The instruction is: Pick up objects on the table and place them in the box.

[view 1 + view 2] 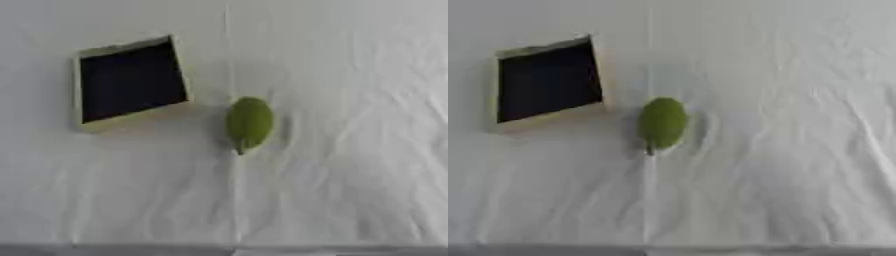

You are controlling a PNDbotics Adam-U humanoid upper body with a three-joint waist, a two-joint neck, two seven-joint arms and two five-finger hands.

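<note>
Green oval object [249, 123] lies mid-table on white cloth [350, 190], long axis near-to-far, just right of the box [131, 82]. Neither hand in view; finger state unknown.

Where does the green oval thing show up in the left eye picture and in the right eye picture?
Left eye view: the green oval thing lies just right of centre, below and right of the box.
Right eye view: it sits just left of centre, again below and right of the box.
Shared landmark: the box with its dark inside, upper left in both views.
</note>
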